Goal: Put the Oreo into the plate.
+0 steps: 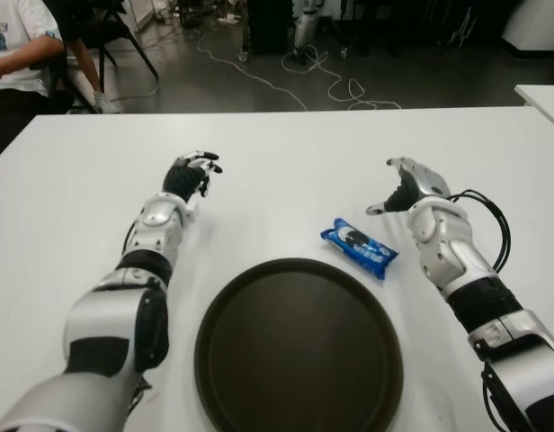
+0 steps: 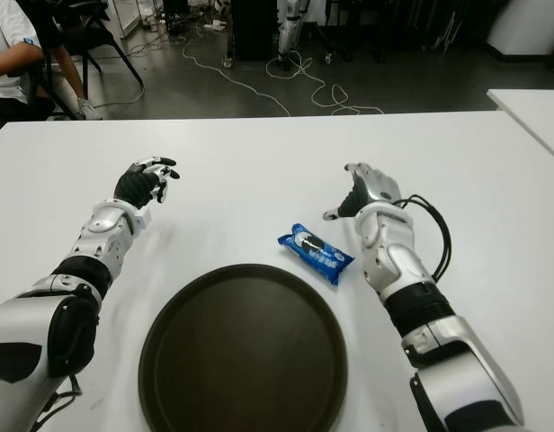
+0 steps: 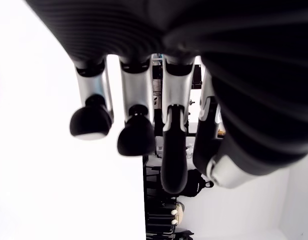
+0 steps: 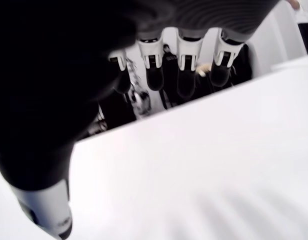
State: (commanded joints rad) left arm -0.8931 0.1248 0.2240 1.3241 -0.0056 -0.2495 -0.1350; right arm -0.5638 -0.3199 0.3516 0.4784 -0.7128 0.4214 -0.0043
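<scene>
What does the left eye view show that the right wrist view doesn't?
Only the left eye view shows the blue Oreo pack lying on the table just beyond the dark round plate, the left hand open on the left, a seated person at the far corner, and cables on the floor. Only the right wrist view shows the right hand from close by, its fingers spread and holding nothing. Both show the white table and that hand.

No readable text is showing anywhere. The blue Oreo pack [image 1: 359, 247] is carrying white print, but its lettering is too small to be making out
</scene>
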